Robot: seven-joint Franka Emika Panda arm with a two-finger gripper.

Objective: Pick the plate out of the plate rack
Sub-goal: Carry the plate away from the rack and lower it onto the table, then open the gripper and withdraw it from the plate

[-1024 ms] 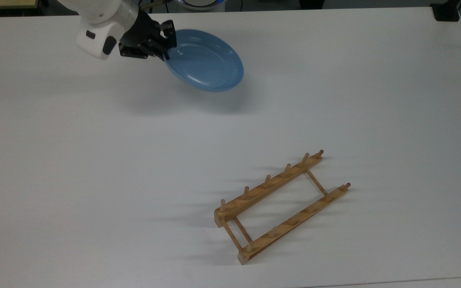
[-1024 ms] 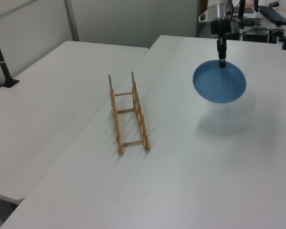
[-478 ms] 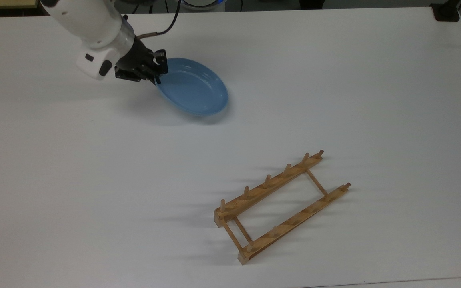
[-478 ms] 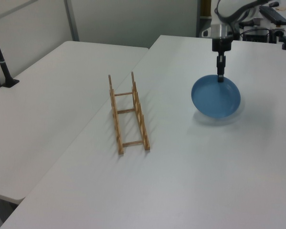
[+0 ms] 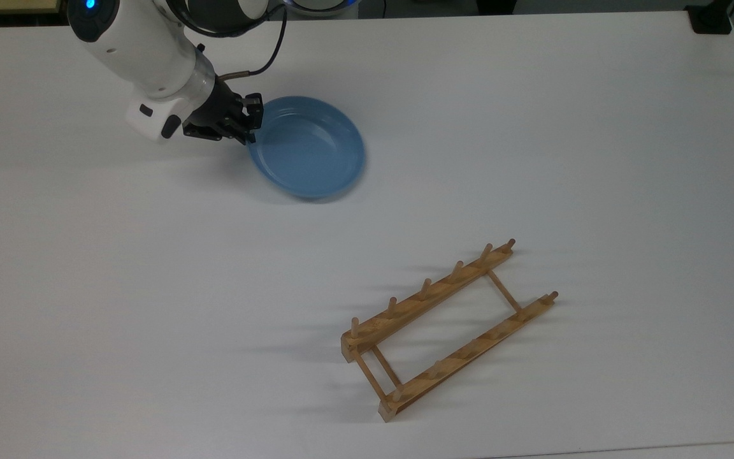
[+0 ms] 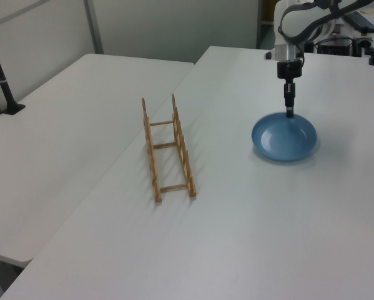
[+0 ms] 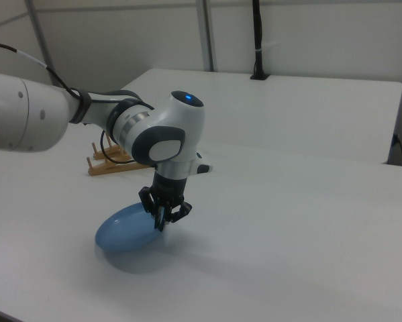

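Clearly, at the top view's far left you had the glossy white arm [image 5: 150,51] reaching down, its rounded shell ending in the black, angular gripper [image 5: 251,127]. The gripper's jaws were pinched together on the raised rim of the plate [image 5: 308,148], at the plate's edge nearest the arm. The plate was a smooth, shallow, round dish of plain light blue with faint concentric rings in its well, and it sat low on the matte white table [image 5: 532,127], its far side looking down on the surface; whether the gripped side had quite touched down, you could not tell.

Further right and lower in the top view lay the plate rack [image 5: 446,329], well apart from the plate. It was light-brown wood: two long parallel rails joined by thin crossbars, each rail carrying a row of short round pegs. No plate stood in it.

From the left view you saw the order reversed: the plate rack [image 6: 168,148] lay left of centre, and the plate [image 6: 283,137] lay to the right with the gripper [image 6: 290,111] standing upright on its far rim.

In the right view the gripper [image 7: 163,218] pointed down onto the right-hand edge of the plate [image 7: 127,228].
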